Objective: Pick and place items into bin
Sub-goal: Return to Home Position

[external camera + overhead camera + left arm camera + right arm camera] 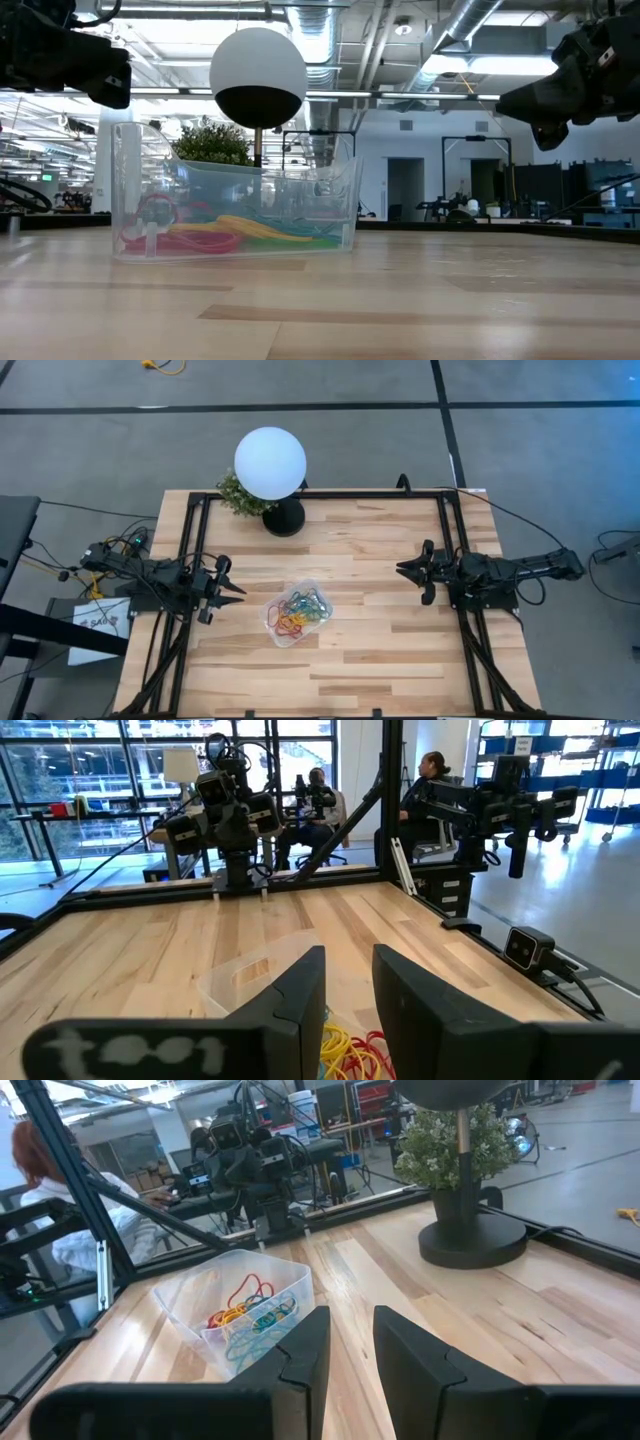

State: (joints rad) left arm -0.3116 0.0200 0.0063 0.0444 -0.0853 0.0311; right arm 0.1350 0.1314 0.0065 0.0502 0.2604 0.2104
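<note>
One bin sits near the middle of the worktop, between the two arms; it is a small tray of clear, thin plastic, roughly rectangular with rounded corners and upright see-through walls. In it lies one tangled heap of rubber bands, too knotted to count; red, yellow, blue and green loops show, thin and limp, several twisted on themselves; in the low view they lie low against the bin's floor.

The left claw hangs above the worktop just beside the bin on the left arm's side; its two dark fingers are drawn close together with only a narrow slit between them, pinching nothing. The right claw hangs well apart from the bin on the other side, pointing toward the middle; its two fingers are likewise drawn close and carry nothing.

The worktop is pale wood in long strips, framed by black rails. At its far edge stands one lamp with a smooth white globe on a round black foot; one small leafy green plant stands just beside it.

Two people sit in the room beyond the right arm's side of the worktop.
</note>
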